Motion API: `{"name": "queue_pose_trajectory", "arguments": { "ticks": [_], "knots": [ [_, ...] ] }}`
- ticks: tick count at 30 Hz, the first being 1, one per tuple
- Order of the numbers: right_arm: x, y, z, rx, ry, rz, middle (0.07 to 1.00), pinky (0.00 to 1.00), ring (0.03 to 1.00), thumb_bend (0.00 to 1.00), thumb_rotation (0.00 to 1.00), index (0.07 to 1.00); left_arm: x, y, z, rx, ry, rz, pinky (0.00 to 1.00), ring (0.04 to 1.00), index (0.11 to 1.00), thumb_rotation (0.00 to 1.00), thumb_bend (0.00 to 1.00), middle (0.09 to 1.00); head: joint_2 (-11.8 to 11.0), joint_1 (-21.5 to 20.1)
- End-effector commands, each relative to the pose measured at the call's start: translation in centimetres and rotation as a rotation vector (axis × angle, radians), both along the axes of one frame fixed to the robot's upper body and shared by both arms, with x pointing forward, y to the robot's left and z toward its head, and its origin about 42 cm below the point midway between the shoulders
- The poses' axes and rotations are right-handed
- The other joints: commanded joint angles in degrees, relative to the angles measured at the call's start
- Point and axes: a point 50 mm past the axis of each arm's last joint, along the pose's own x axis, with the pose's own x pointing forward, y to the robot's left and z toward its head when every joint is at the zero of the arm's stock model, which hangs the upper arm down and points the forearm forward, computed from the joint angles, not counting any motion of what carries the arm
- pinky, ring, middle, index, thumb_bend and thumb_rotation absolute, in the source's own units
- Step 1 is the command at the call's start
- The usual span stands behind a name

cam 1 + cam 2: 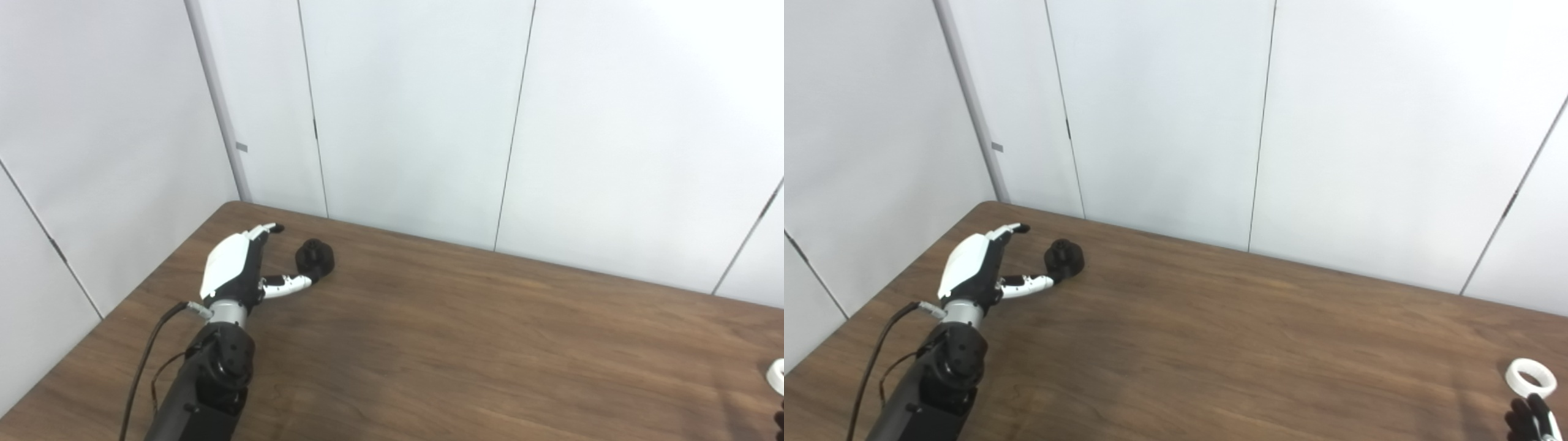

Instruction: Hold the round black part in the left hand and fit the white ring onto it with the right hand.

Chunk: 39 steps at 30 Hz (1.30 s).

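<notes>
A round black part (315, 258) sits on the wooden table (459, 331) near its far left corner. My left hand (239, 269) lies just left of it, open, with the fingers stretched toward the wall and the thumb tip reaching the part's near side. A white ring (1530, 375) lies flat on the table at the far right. Only the dark fingertips of my right hand (1531, 419) show, at the bottom right corner just in front of the ring and apart from it. The rest of that hand is out of frame.
White wall panels (416, 110) stand close behind the table's far edge and along its left side. A black cable (144, 361) runs along the left forearm.
</notes>
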Motion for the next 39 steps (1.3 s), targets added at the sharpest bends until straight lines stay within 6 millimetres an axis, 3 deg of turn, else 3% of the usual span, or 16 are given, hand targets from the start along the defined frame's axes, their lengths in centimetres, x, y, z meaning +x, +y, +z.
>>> {"name": "queue_pose_trajectory", "arguments": {
  "ticks": [1,25,39],
  "knots": [
    [-1.6,0.8,-2.5,0.039,0.073,-0.019,0.970,1.00,0.970,0.37,1.00,1.000,1.5,0.7,2.8,0.066,-0.078,0.006,1.00,0.948,0.846,0.31,0.86,0.911,0.1,0.0],
    [-1.8,1.3,-2.5,0.044,0.073,-0.026,0.957,1.00,0.949,0.42,1.00,1.000,6.9,2.8,1.0,0.084,0.059,0.071,1.00,0.957,0.839,0.30,0.90,0.918,0.6,-1.4],
    [-2.1,1.4,-2.3,0.041,0.076,-0.035,0.938,1.00,0.934,0.43,1.00,1.000,8.8,3.0,1.8,0.087,0.106,0.067,1.00,0.964,0.821,0.31,0.91,0.918,0.9,-2.1]
  ]
}}
